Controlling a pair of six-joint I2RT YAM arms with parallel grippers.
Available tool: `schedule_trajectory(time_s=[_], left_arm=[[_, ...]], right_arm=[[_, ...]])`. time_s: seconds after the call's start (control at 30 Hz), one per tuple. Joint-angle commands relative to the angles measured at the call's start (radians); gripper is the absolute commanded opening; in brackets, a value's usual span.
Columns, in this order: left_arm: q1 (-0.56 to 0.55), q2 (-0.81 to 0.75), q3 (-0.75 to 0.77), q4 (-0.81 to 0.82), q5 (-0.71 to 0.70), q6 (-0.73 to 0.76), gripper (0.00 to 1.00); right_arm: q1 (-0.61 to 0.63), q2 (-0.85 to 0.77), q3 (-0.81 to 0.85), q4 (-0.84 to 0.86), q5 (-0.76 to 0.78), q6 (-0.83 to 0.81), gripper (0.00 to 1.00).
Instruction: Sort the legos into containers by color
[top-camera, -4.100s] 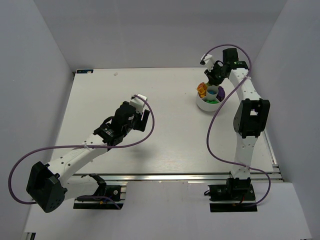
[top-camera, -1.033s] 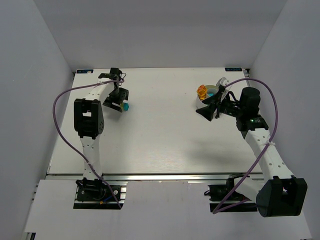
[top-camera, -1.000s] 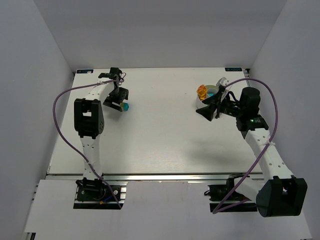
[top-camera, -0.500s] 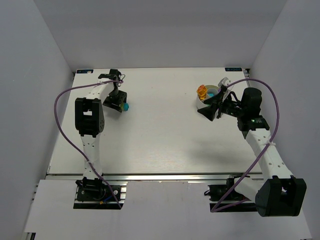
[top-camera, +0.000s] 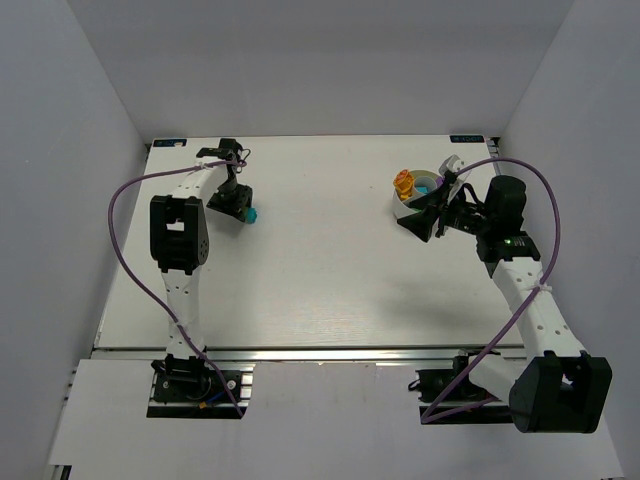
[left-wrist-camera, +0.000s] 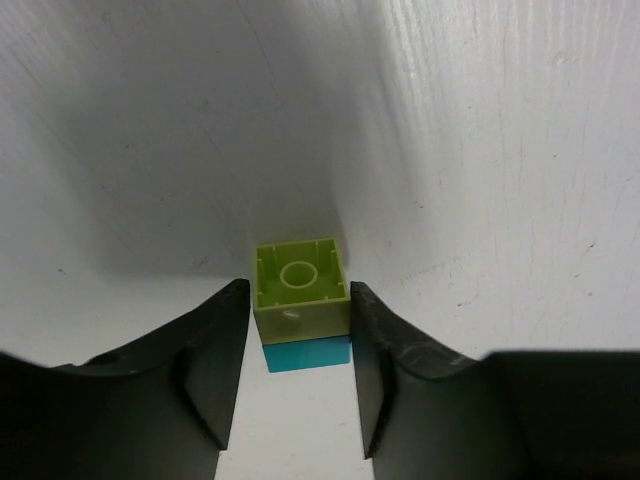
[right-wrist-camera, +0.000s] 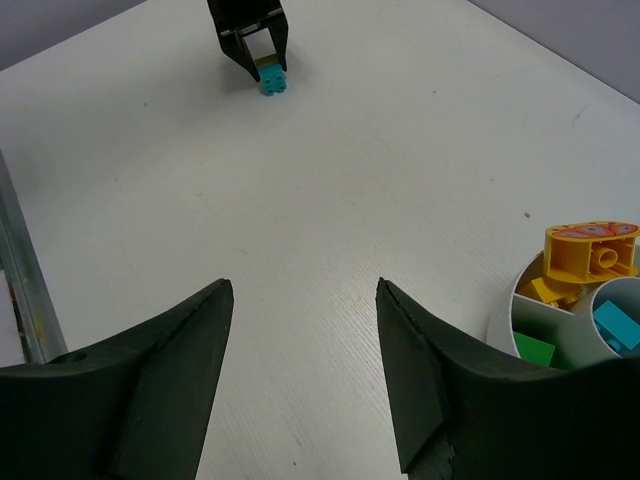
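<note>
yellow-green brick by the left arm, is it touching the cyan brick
Touching. The left wrist view shows the yellow-green brick pressed flush against the cyan brick as one stack, with no gap along the seam.

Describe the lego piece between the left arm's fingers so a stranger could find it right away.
On the white table, go to the far left corner, where the left gripper reaches down. Between its fingers sits a two-brick stack, pale yellow-green joined to cyan. It is the only lego on the tabletop; the other legos lie in the round white bowl.
</note>
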Motion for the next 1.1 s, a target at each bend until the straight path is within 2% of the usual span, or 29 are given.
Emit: schedule_trajectory(time_s=[0.0,0.1,0.17,0.23,0.3,0.37,0.4,0.43,0.47,0.5,0.53,0.6,0.63,0.77,0.8,0.83,0.87,0.9,0.93,0.97,1.0,1.03,1.07], left_arm=[[0.008,-0.014,0.0,0.011,-0.019,-0.023,0.5],[0.008,-0.019,-0.01,0.024,-0.015,-0.024,0.4],[0.008,-0.02,-0.012,0.034,-0.01,-0.021,0.39],[0.008,-0.022,-0.018,0.056,-0.003,-0.012,0.33],[0.008,-0.031,-0.038,0.096,0.039,0.048,0.28],[0.008,-0.048,-0.065,0.186,0.114,0.169,0.21],[0.008,-0.077,-0.085,0.218,0.138,0.213,0.18],[-0.003,-0.097,-0.131,0.291,0.145,0.259,0.13],[-0.003,-0.126,-0.173,0.347,0.201,0.37,0.04],[-0.014,-0.198,-0.216,0.398,0.256,0.423,0.01],[-0.014,-0.239,-0.324,0.524,0.301,0.516,0.0],[-0.014,-0.333,-0.464,0.681,0.475,0.58,0.0],[-0.014,-0.426,-0.578,0.815,0.519,0.626,0.0],[-0.055,-0.598,-0.745,1.013,0.657,0.709,0.0],[-0.066,-0.628,-0.777,1.05,0.7,0.723,0.0],[-0.08,-0.679,-0.809,1.184,0.762,0.732,0.0],[-0.106,-0.706,-0.869,1.244,0.792,0.732,0.0],[-0.12,-0.727,-0.898,1.359,0.824,0.734,0.0],[-0.133,-0.747,-0.927,1.396,0.824,0.731,0.0],[-0.159,-0.787,-0.972,1.432,0.823,0.737,0.0],[-0.17,-0.799,-0.992,1.467,0.823,0.743,0.0],[-0.181,-0.812,-1.012,1.522,0.798,0.747,0.0],[-0.19,-0.824,-1.026,1.544,0.797,0.749,0.0]], right_arm=[[-0.007,-0.013,-0.001,0.032,-0.034,-0.009,0.64],[-0.009,-0.013,-0.001,0.031,-0.041,-0.007,0.63],[-0.012,-0.013,-0.001,0.031,-0.044,-0.006,0.63],[-0.015,-0.013,-0.002,0.029,-0.045,-0.007,0.63],[-0.015,-0.013,-0.001,0.028,-0.053,-0.007,0.63],[-0.013,-0.013,0.007,0.029,-0.068,-0.026,0.63],[-0.012,-0.013,0.011,-0.016,-0.106,-0.056,0.64],[-0.012,-0.008,0.017,-0.053,-0.137,-0.073,0.66],[-0.007,0.001,0.033,-0.079,-0.162,-0.088,0.69],[-0.003,0.01,0.042,-0.102,-0.218,-0.105,0.75],[0.003,0.018,0.05,-0.132,-0.234,-0.111,0.77],[0.029,0.042,0.07,-0.132,-0.234,-0.089,0.78],[0.039,0.053,0.08,-0.141,-0.229,-0.078,0.78],[0.143,0.16,0.149,-0.216,-0.165,-0.047,0.76],[0.16,0.185,0.171,-0.219,-0.124,-0.033,0.75],[0.215,0.203,0.185,-0.219,-0.092,-0.018,0.71],[0.233,0.249,0.197,-0.224,-0.062,0.006,0.59],[0.247,0.272,0.224,-0.222,-0.004,0.029,0.53],[0.29,0.295,0.234,-0.216,0.028,0.057,0.44],[0.302,0.33,0.244,-0.203,0.05,0.113,0.31],[0.318,0.346,0.252,-0.178,0.06,0.137,0.25],[0.336,0.355,0.261,-0.157,0.074,0.164,0.21],[0.344,0.366,0.263,-0.132,0.08,0.199,0.25]])
